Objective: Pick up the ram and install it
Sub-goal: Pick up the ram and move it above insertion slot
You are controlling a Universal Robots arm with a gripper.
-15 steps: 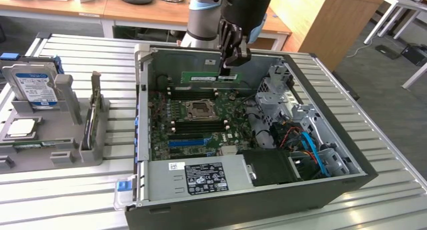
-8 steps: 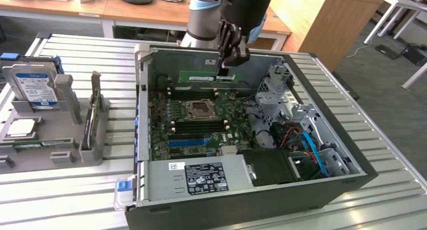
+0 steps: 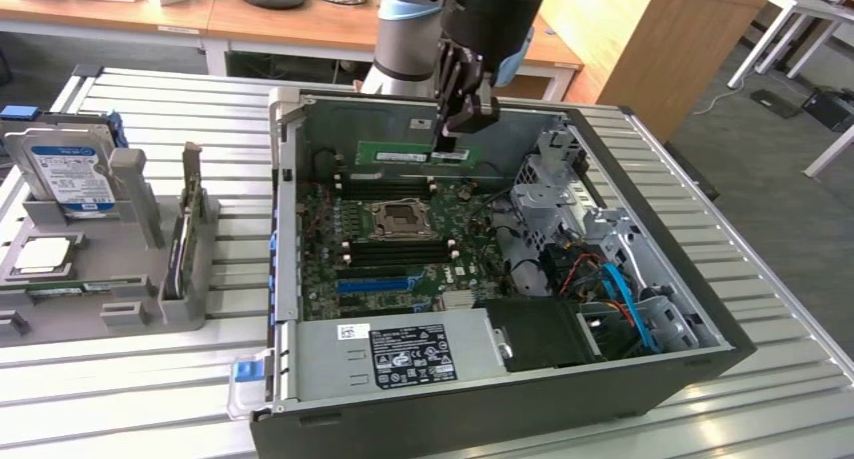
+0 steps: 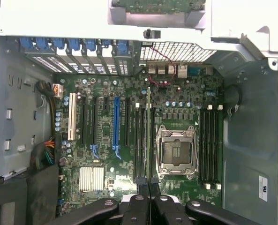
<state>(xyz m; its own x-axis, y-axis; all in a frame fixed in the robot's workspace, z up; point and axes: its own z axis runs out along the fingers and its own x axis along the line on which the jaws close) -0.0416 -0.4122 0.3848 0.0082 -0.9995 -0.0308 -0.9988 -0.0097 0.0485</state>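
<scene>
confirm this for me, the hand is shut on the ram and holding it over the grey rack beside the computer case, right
Not quite. The hand is shut on the ram, but it holds it over the open computer case, above the motherboard, not over the grey rack beside it. The exterior view shows this.

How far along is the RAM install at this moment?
Done: the ram is picked up, clamped in the shut gripper. In hand: it hangs inside the open case above the motherboard, roughly in line with the memory slots beside the CPU socket. Left: it is not yet seated in a slot.
</scene>
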